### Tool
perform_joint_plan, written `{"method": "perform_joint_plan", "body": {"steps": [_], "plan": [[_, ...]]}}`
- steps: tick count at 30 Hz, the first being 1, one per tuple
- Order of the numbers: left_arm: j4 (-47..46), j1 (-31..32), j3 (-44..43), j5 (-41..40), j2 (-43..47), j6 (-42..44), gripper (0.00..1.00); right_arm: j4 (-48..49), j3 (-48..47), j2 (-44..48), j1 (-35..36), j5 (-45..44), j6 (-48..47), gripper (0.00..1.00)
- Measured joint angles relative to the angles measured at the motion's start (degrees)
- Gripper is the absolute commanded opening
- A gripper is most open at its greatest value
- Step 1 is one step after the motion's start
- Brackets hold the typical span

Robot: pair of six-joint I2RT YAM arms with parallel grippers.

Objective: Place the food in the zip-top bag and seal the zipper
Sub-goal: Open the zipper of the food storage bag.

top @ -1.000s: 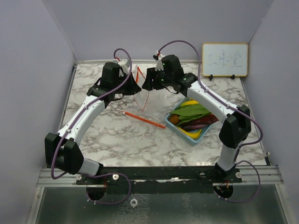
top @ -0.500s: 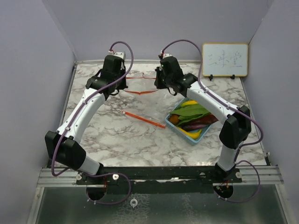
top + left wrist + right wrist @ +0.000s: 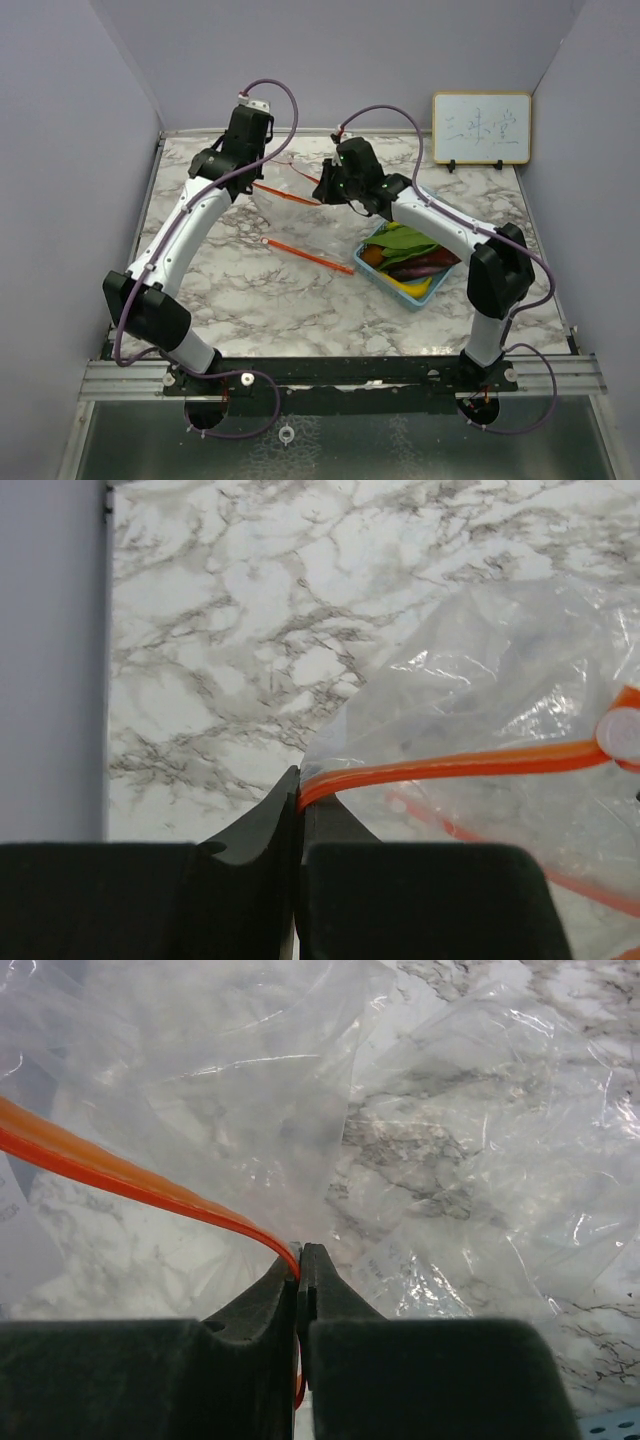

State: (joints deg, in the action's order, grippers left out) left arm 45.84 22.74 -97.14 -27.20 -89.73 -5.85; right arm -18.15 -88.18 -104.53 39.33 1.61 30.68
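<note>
The left end effector was clenched on one end of the bag at its orange zipper; the right end effector pinched the other end; the food lay in the blue basket on the bench.

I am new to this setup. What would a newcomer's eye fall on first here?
A clear zip-top bag is stretched between the two arms at the table's far middle, the left fingers and the right fingers each shut on its orange zipper strip. To the right, colourful toy food lies in a light blue basket, not yet bagged.
</note>
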Motion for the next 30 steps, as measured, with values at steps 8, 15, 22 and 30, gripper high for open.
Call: {"method": "perform_joint_plan", "body": {"steps": [8, 15, 22, 30], "plan": [[-8.35, 3.34, 14.58, 11.67, 0.13, -7.41, 0.0, -6.32, -1.09, -3.15, -1.66, -1.79, -0.9, 0.56], [-12.04, 5.11, 15.61, 14.88, -2.29, -9.05, 0.0, -13.55, -2.73, 0.07, -1.9, -5.51, -3.39, 0.81], [-14.32, 5.03, 15.52, 16.06, -3.54, -9.11, 0.0, -26.67, -2.49, 12.87, -4.07, -15.17, -0.04, 0.89], [-15.34, 5.03, 15.52, 18.03, -4.04, -9.73, 0.0, -36.89, 6.56, 17.86, -28.72, -18.51, 4.66, 0.87]]}}
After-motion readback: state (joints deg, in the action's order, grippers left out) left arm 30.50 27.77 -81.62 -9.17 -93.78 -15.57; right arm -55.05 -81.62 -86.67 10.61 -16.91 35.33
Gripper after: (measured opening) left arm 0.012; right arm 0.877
